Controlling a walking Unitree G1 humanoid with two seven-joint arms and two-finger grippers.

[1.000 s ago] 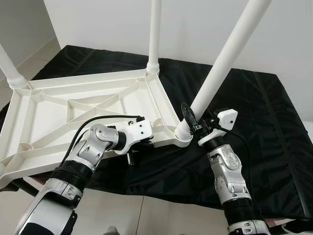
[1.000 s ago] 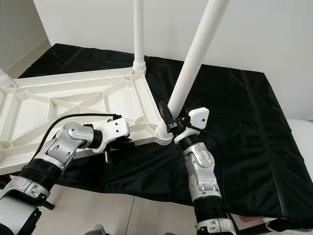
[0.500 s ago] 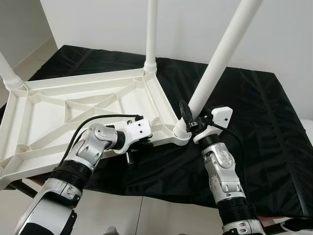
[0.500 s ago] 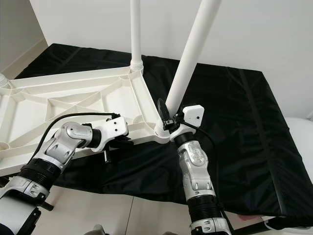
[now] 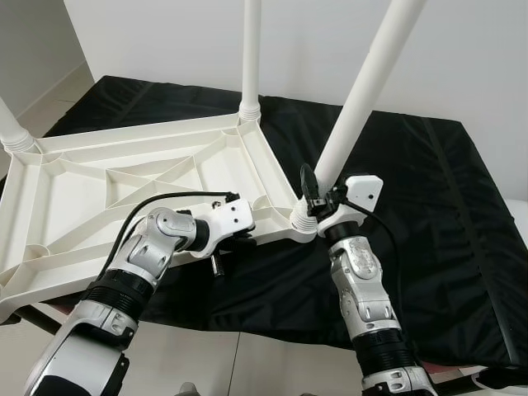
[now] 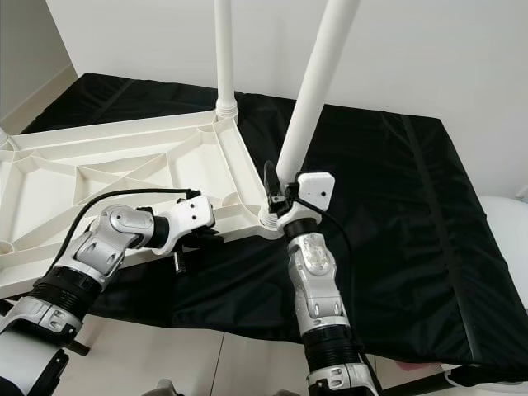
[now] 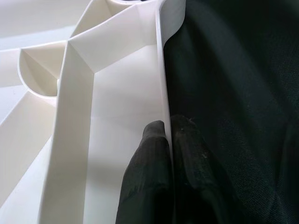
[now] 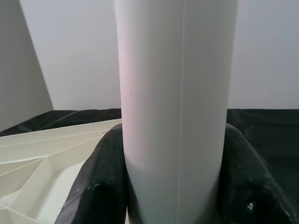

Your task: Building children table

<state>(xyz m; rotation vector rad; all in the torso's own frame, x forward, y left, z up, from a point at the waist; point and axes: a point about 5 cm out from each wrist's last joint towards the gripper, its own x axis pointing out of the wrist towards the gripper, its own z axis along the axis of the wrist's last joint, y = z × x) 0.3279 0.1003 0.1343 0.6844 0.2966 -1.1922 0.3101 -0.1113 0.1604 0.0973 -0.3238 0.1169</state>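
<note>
The white plastic tabletop [image 5: 124, 186] lies upside down on a black cloth. One white leg [image 5: 250, 58] stands upright in its far corner and another [image 5: 10, 128] in its left corner. A third leg [image 5: 363, 91] leans rightward out of the near right corner socket [image 5: 302, 224]. My right gripper [image 5: 318, 195] is shut on this leg just above the socket; the right wrist view has the leg [image 8: 175, 93] between both black fingers [image 8: 100, 186]. My left gripper [image 5: 237, 239] is shut on the tabletop's near rim [image 7: 161, 84], its fingers [image 7: 149, 172] pinching the thin wall.
The black cloth [image 5: 445, 214] covers the work surface and stretches wide to the right of the tabletop. A white wall rises behind. Pale floor [image 5: 206, 363] shows below the near edge, and the tabletop's left end overhangs the cloth.
The view has drifted a little. My right arm has swung left with the leg in its grip, and the leg now stands slightly more upright. The left gripper keeps its hold on the rim.
</note>
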